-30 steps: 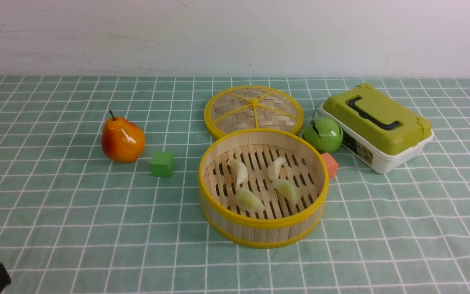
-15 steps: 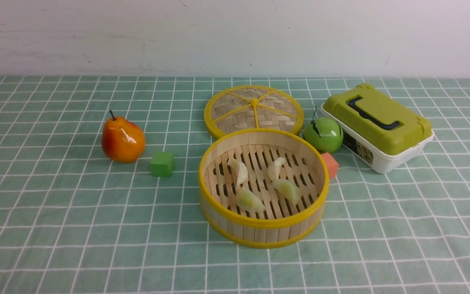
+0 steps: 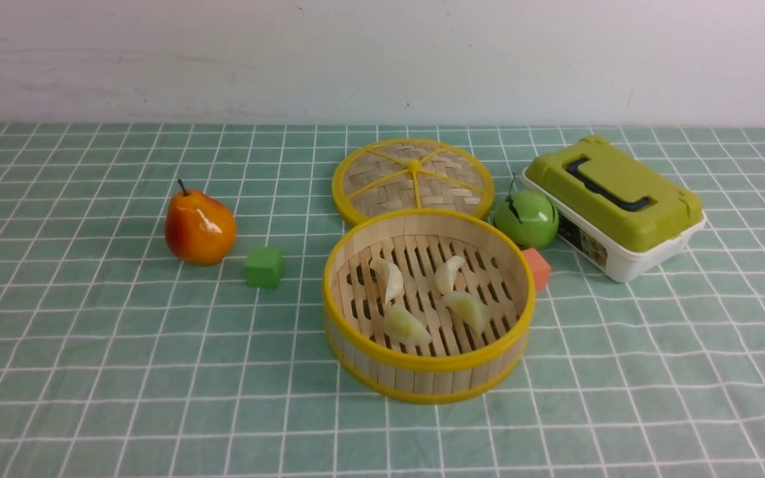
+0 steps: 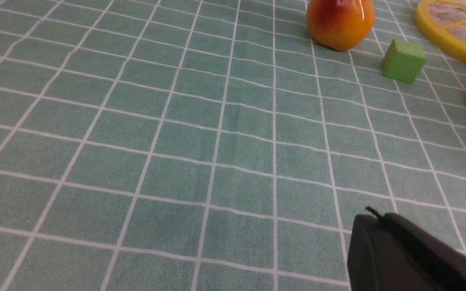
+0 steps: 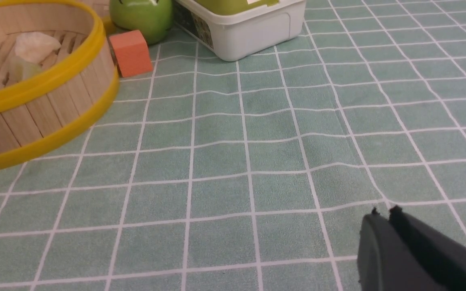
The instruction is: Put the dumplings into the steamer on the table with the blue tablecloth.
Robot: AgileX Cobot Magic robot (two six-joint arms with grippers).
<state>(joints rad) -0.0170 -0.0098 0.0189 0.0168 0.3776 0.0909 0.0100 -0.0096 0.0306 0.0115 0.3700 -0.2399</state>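
A: Where are the dumplings [image 3: 425, 298]?

B: All four lie on the slatted floor of the steamer [image 3: 428, 374], two toward the back and two greener ones nearer the front. The steamer stands on the blue tablecloth [image 3: 103, 345] covering the table [image 3: 688, 398], with its woven lid [image 3: 413, 178] flat just behind it.

A: What is around it?

B: An orange cube [image 3: 537, 268] sits just beside its right wall, a green apple [image 3: 526, 218] behind that, next to a green-lidded white box [image 3: 615, 207]. On the left a green cube [image 3: 264, 267] lies near a pear [image 3: 199, 227].

A: And the pincers?

B: Neither arm shows in the front view. In its wrist view the left gripper [image 4: 372, 218] is closed, its dark fingers together with nothing between them, above bare cloth. The right gripper [image 5: 384, 214] looks closed too, only a thin seam between its tips, holding nothing, well apart from the steamer.
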